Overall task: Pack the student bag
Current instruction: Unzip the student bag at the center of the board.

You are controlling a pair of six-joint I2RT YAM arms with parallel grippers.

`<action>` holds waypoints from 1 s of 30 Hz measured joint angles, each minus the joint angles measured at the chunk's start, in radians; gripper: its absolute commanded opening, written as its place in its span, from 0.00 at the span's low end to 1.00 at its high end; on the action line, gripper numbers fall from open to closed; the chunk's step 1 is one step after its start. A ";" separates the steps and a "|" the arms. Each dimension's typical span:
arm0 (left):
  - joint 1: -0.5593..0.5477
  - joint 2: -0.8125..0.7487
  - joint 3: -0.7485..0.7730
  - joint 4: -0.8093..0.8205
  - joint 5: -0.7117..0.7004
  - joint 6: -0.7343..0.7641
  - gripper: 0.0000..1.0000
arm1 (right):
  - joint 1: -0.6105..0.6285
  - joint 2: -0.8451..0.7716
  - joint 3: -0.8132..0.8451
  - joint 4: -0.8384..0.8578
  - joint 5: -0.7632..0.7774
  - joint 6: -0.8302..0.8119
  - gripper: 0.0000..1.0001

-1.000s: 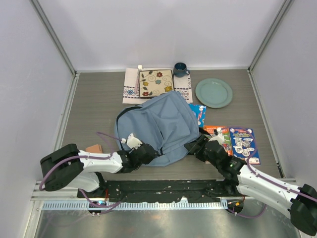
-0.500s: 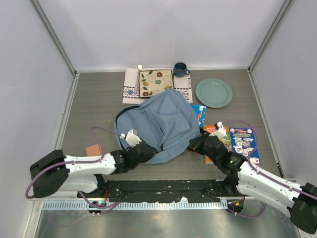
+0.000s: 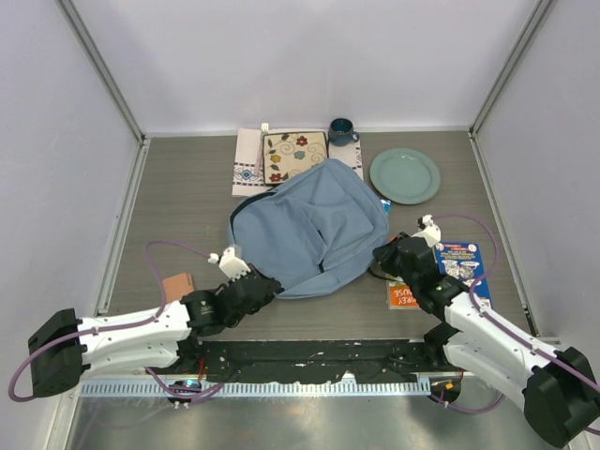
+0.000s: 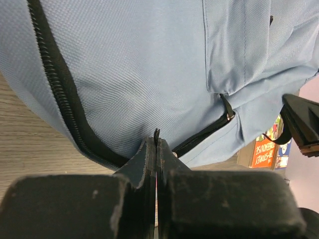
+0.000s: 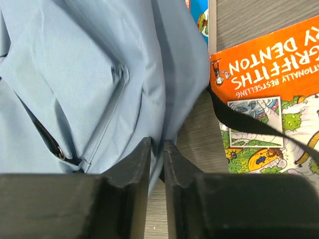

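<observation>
Both arms stretch low from the bottom corners toward mid-frame. Left gripper [image 3: 266,282] is clamped tight; right gripper [image 3: 379,256] has its jaws pinching a fold of the bag [image 3: 309,225].

The grey wood-grain table [image 3: 187,206] carries a light-blue fabric backpack [image 3: 309,234] at centre. A white patterned cloth mat [image 3: 247,169] lies behind it, with a round teal plate [image 3: 405,175] back right. An orange book [image 3: 401,296] and a blue book [image 3: 461,262] lie right, and a small tan block [image 3: 176,282] sits near left.

left arm [image 3: 122,333] and right arm [image 3: 497,345] share white tube links and bulky black joints. a purple cable [image 3: 155,246] loops off each. left tool [image 3: 265,282] and right tool [image 3: 382,255] are matte black, with blocky, scuffed fingers [image 4: 75,209] flecked pale.
</observation>
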 measured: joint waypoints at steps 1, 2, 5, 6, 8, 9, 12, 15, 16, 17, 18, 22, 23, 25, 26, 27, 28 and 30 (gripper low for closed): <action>0.000 -0.003 -0.002 0.001 0.000 0.009 0.00 | -0.010 0.007 0.006 -0.006 -0.015 -0.005 0.54; 0.000 -0.003 -0.002 0.001 0.000 0.015 0.00 | -0.016 0.011 0.012 -0.010 -0.024 -0.008 0.60; 0.000 0.014 -0.003 0.002 0.003 0.031 0.00 | -0.030 -0.005 0.042 -0.058 -0.065 -0.011 0.75; 0.000 0.022 -0.003 0.003 0.005 0.036 0.00 | -0.030 -0.021 0.050 -0.080 -0.076 -0.007 0.78; 0.000 0.039 -0.003 0.008 0.013 0.044 0.00 | -0.030 -0.087 0.059 -0.150 -0.094 0.003 0.78; 0.000 0.046 -0.003 0.011 0.019 0.049 0.00 | -0.029 -0.133 0.060 -0.190 -0.103 0.009 0.78; 0.000 0.049 -0.001 0.024 0.031 0.070 0.00 | -0.029 -0.286 0.060 -0.291 -0.151 0.043 0.76; 0.000 0.040 0.004 0.034 0.046 0.097 0.00 | -0.030 -0.395 0.048 -0.316 -0.227 0.108 0.72; 0.000 0.032 0.004 0.037 0.051 0.107 0.00 | -0.029 -0.413 0.045 -0.321 -0.254 0.134 0.71; 0.000 0.023 0.006 0.038 0.057 0.120 0.00 | -0.029 -0.418 0.041 -0.322 -0.281 0.161 0.71; 0.000 0.012 0.009 0.039 0.063 0.131 0.00 | -0.027 -0.416 0.040 -0.323 -0.298 0.179 0.70; 0.000 -0.029 0.019 0.046 0.086 0.175 0.00 | 0.009 -0.330 0.042 -0.315 -0.347 0.239 0.70; 0.000 -0.037 0.019 0.046 0.089 0.182 0.00 | 0.033 -0.292 0.043 -0.305 -0.352 0.249 0.70; 0.000 -0.053 0.019 0.044 0.091 0.199 0.00 | 0.101 -0.195 0.053 -0.282 -0.353 0.274 0.70; 0.000 -0.058 0.019 0.043 0.091 0.203 0.00 | 0.150 -0.147 0.064 -0.267 -0.340 0.288 0.70; 0.000 -0.061 0.019 0.043 0.091 0.207 0.00 | 0.195 -0.106 0.074 -0.257 -0.325 0.299 0.69; 0.000 -0.063 0.019 0.042 0.091 0.210 0.00 | 0.251 -0.022 0.096 -0.228 -0.296 0.326 0.69; 0.000 -0.063 0.019 0.042 0.091 0.221 0.00 | 0.335 0.038 0.106 -0.195 -0.280 0.355 0.68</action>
